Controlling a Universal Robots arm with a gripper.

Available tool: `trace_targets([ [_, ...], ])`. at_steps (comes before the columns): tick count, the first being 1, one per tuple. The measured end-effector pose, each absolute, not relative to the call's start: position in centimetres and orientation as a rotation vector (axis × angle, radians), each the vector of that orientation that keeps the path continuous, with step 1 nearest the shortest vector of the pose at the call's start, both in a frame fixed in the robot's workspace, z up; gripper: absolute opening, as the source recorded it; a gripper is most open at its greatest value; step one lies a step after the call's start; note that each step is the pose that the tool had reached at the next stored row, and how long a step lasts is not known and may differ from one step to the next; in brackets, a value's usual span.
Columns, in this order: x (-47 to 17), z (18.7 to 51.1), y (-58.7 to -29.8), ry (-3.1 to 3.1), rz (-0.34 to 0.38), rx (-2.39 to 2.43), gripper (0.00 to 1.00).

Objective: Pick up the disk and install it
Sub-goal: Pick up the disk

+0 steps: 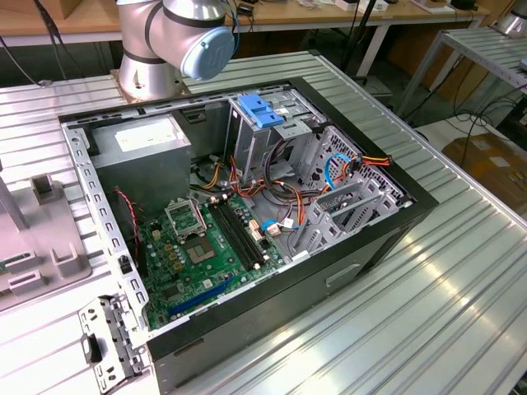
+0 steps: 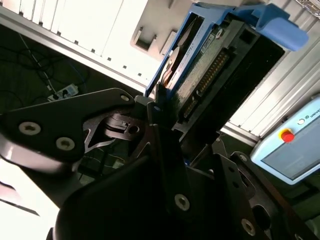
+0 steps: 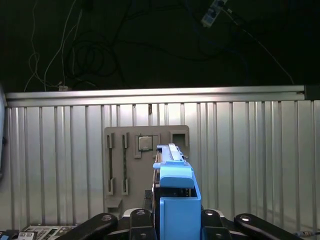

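Note:
In both wrist views my gripper [image 3: 176, 222] is shut on the disk [image 3: 175, 197], a drive with blue plastic side rails. The first wrist view shows it edge-on, rising between the two dark fingers [image 3: 145, 220]. In the second wrist view the disk [image 2: 210, 65] shows its dark underside, a connector row and blue rails, clamped at one end by the gripper [image 2: 167, 112]. It hangs in the air above the ribbed metal table [image 3: 240, 160]. The exterior view shows the arm's base [image 1: 177, 41] behind the open computer case [image 1: 346, 255].
Inside the case are a drive cage with a bare blue bracket [image 1: 259, 111] on top, a grey power supply [image 1: 144, 152], a green motherboard [image 1: 193, 251] and loose cables. A grey fixture plate [image 3: 145, 165] lies on the table below the disk. A pendant with a red button [image 2: 287, 136] sits nearby.

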State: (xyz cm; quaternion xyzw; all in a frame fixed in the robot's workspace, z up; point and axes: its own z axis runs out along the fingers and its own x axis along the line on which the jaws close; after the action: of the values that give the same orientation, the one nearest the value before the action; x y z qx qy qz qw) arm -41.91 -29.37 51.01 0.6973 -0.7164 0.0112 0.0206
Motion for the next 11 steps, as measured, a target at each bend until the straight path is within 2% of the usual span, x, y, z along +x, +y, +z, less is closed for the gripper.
trace_targets([
  [11,-41.88,50.99,-30.32,-2.221,0.035,2.162,0.36],
])
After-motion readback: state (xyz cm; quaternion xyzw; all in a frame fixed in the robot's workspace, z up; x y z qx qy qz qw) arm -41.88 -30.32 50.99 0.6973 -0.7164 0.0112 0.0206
